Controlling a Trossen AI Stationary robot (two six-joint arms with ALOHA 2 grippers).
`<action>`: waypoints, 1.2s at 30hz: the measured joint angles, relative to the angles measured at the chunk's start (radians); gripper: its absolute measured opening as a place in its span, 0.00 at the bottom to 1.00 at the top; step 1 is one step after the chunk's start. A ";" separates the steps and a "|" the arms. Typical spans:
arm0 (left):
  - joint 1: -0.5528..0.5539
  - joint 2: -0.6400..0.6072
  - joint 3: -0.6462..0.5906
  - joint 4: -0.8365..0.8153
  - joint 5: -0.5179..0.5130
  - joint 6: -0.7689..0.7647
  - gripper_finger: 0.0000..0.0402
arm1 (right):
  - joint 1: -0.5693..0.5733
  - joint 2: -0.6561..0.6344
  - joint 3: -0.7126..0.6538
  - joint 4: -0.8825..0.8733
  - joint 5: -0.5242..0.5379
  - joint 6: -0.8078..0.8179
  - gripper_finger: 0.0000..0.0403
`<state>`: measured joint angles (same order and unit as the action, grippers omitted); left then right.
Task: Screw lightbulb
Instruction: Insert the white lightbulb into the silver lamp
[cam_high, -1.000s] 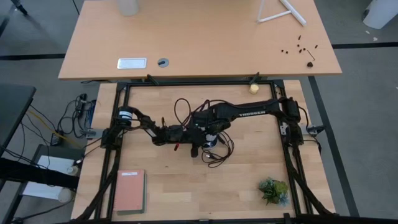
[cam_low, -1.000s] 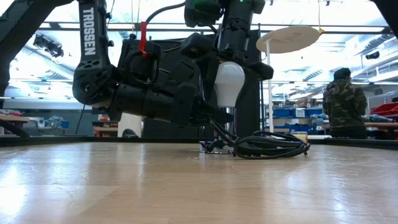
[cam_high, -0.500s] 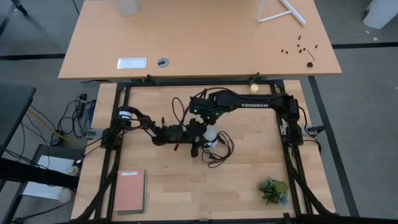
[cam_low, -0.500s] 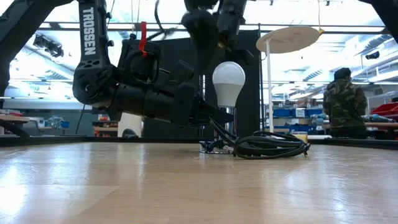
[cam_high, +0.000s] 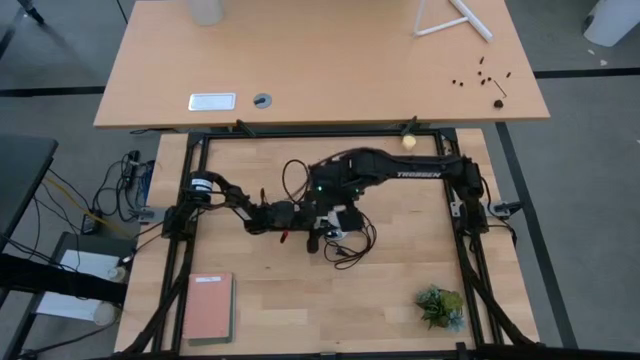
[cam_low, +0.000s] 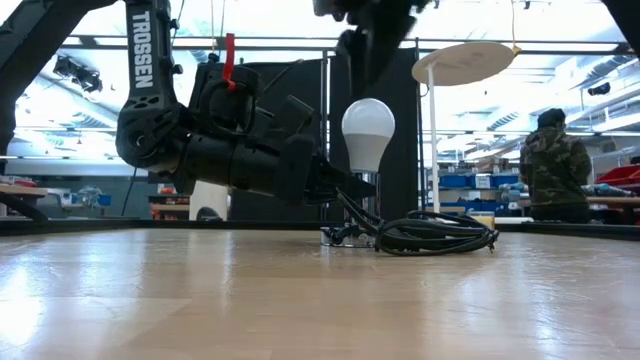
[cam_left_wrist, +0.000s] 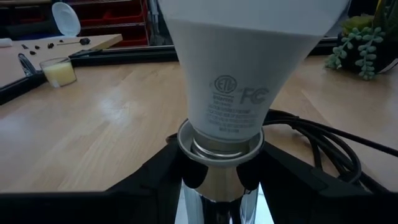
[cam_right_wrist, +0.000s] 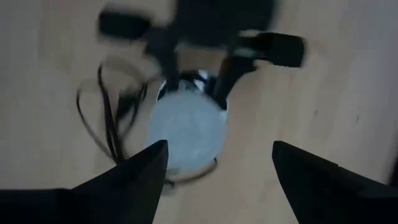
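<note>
Two arms meet mid-table (cam_high: 400, 280). High view: left gripper (cam_high: 322, 228) low by cord (cam_high: 345, 250), right gripper (cam_high: 335, 205) over it, bulb hidden. Low view: lightbulb (cam_low: 368, 133) upright in silver socket (cam_low: 362, 185), nothing touching the globe. Left wrist cam: left fingers (cam_left_wrist: 155, 180) clamped on socket (cam_left_wrist: 214, 177) under bulb (cam_left_wrist: 239, 74). Right wrist cam: right fingers (cam_right_wrist: 146, 171) spread wide above bulb (cam_right_wrist: 186, 134), no contact.

Lightbulb (cam_low: 368, 134) — white, frosted, pear-shaped — upright, narrow base down in silver socket, mid-table.
</note>
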<state>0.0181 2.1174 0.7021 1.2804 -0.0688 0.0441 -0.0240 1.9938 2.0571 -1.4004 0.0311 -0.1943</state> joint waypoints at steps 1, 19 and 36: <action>0.001 0.000 0.000 0.000 0.000 0.000 0.47 | 0.013 0.000 -0.002 -0.010 0.006 -0.075 0.74; 0.004 0.000 0.002 0.005 -0.013 0.004 0.47 | 0.103 0.000 -0.144 0.088 0.154 -0.412 0.74; 0.005 0.000 0.002 0.006 -0.013 0.005 0.47 | 0.079 0.000 -0.147 0.152 0.100 -0.410 0.74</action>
<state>0.0235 2.1174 0.7040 1.2865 -0.0822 0.0494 0.0549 1.9942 1.9102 -1.2487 0.1316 -0.6045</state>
